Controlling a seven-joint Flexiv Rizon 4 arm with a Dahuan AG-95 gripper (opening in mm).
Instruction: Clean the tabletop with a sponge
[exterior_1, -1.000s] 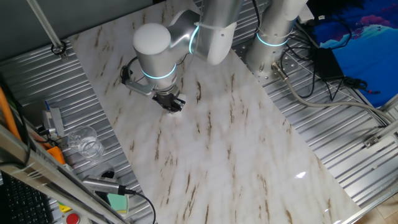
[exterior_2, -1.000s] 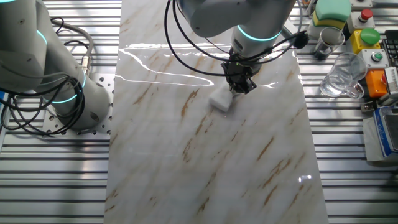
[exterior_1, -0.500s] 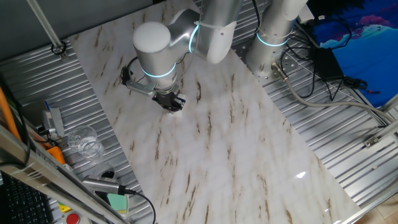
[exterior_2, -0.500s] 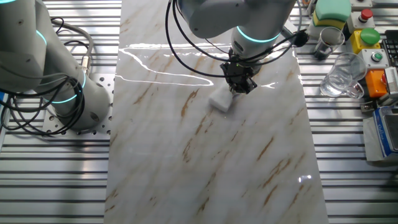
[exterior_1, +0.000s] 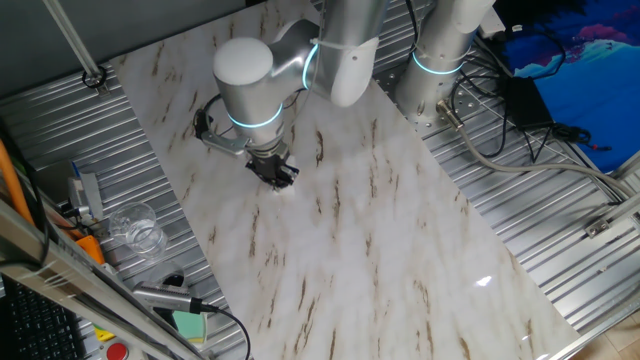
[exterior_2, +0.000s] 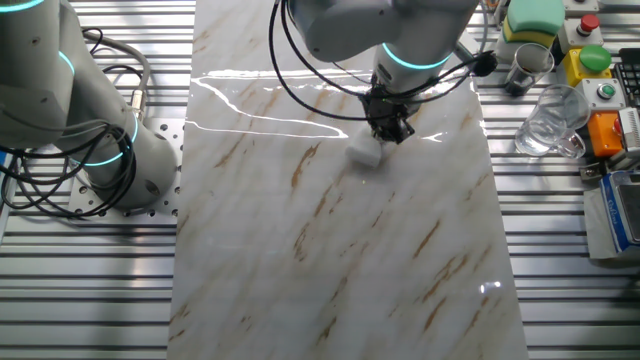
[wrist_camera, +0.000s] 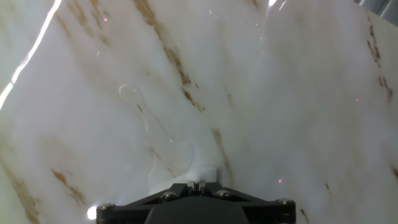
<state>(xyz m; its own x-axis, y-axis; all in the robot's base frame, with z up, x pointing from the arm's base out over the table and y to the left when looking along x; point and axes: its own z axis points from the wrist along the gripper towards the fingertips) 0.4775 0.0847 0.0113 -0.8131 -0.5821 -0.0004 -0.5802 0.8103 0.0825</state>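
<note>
The tabletop (exterior_2: 330, 250) is a long glossy white marble slab with brown streaks; it also fills the hand view (wrist_camera: 298, 93) and shows in both fixed views (exterior_1: 380, 250). My gripper (exterior_2: 388, 130) points down at the slab's far part and is shut on the sponge (exterior_2: 366, 153), a small white block pressed on the marble. In one fixed view the gripper (exterior_1: 277, 176) hides most of the sponge. In the hand view the gripper (wrist_camera: 199, 185) has its jaws closed together on the sponge (wrist_camera: 202, 169). A thin wet trace (wrist_camera: 146, 118) curves ahead of it.
A second arm's base (exterior_2: 110, 160) with cables stands left of the slab on ribbed metal (exterior_2: 90, 290). To the right are a clear glass cup (exterior_2: 548, 125), a pale green block (exterior_2: 533, 18), a metal cup (exterior_2: 527, 62) and a button box (exterior_2: 590, 60).
The gripper has turned and shifted slightly with the sponge; in the other fixed view the sponge has slid a little right and toward the slab's far end.
</note>
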